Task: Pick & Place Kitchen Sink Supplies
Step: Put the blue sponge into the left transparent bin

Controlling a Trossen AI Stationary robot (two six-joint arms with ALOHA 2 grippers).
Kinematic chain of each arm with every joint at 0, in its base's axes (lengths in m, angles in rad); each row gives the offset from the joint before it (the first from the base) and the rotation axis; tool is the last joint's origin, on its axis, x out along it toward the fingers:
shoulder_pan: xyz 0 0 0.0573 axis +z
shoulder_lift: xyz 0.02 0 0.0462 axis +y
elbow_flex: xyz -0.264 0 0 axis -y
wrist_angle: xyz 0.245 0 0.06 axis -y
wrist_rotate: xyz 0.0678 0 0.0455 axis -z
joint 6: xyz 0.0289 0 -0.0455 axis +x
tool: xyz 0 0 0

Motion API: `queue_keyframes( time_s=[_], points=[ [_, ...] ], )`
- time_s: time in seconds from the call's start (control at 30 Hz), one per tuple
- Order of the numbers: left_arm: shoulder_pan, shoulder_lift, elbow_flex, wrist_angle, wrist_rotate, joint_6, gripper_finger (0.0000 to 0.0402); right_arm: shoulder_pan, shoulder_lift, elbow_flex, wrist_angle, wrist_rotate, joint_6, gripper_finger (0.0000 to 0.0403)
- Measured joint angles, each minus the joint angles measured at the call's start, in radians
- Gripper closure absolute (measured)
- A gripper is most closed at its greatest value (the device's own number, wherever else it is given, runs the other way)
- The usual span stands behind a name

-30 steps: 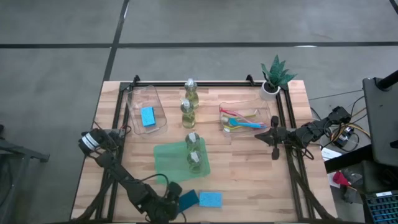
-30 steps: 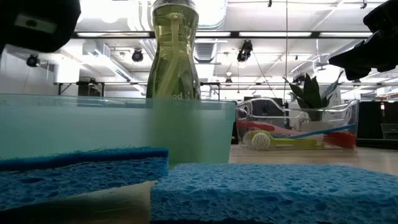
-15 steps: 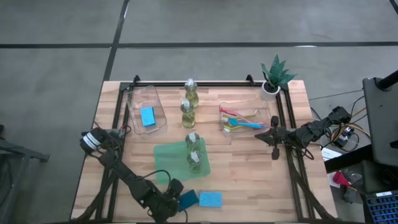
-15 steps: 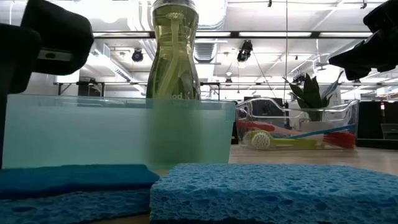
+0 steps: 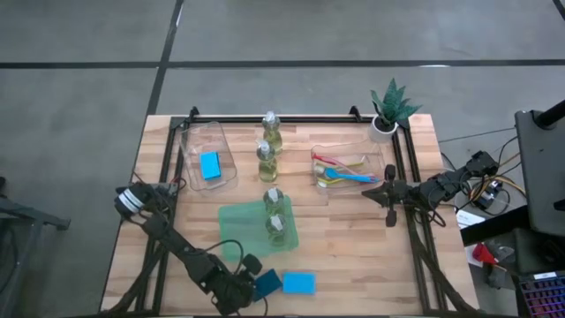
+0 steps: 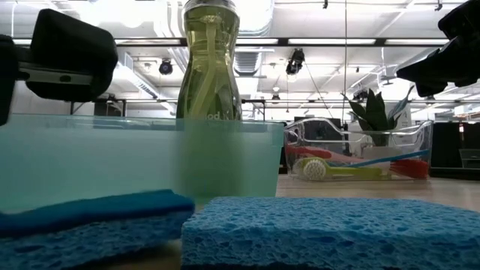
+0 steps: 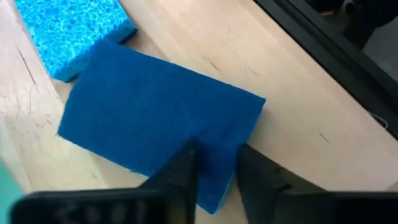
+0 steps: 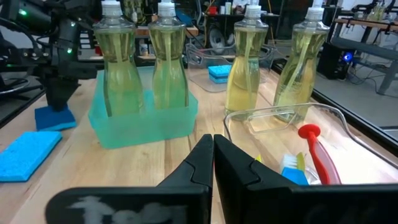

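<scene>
The dark blue sponge [image 7: 161,121] sits at the table's [image 5: 353,247] near edge, touching a lighter sponge [image 5: 298,283] — being pinched at one end by the left pincer [image 7: 214,171], fingers closing on it. So shallow a bite may slip. The right pincer [image 8: 212,155] waits closed beside the brush bin [image 5: 347,168].

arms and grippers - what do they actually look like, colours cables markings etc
Both arms are dark, jointed links. The left gripper has black, tapering fingers, and a white band shows near that arm's base. The right gripper has matching glossy black fingers, and loose yellow and dark cables hang by its base.
</scene>
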Motion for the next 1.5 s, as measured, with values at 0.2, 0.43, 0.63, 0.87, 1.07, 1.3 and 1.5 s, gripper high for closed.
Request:
queue_keyframes(
  time_s=[0.2, 0.43, 0.63, 0.87, 1.07, 1.3, 1.5],
  points=[
    [0.002, -0.009, 0.017, -0.006, 0.001, -0.068, 0.0392, 0.0, 0.0, 0.0, 0.0, 0.0, 0.0, 0.0394],
    [0.005, -0.046, 0.036, -0.028, 0.023, -0.205, 0.0399, 0.0, 0.0, 0.0, 0.0, 0.0, 0.0, 0.0394],
    [-0.008, -0.108, 0.074, -0.034, 0.029, -0.354, 0.04, 0.0, 0.0, 0.0, 0.0, 0.0, 0.0, 0.0394],
    [-0.019, -0.227, 0.127, -0.093, 0.044, -0.522, 0.0401, 0.0, 0.0, 0.0, 0.0, 0.0, 0.0, 0.0394],
    [-0.031, -0.387, 0.137, -0.231, 0.039, -0.661, 0.0401, 0.0, 0.0, 0.0, 0.0, 0.0, 0.0, 0.0394],
    [-0.038, -0.583, 0.136, -0.545, -0.12, -0.831, 0.0401, 0.0, 0.0, 0.0, 0.0, 0.0, 0.0, 0.0394],
    [-0.04, -0.703, 0.136, -0.759, -0.33, -0.928, 0.0401, 0.0, 0.0, 0.0, 0.0, 0.0, 0.0, 0.0394]
  ],
)
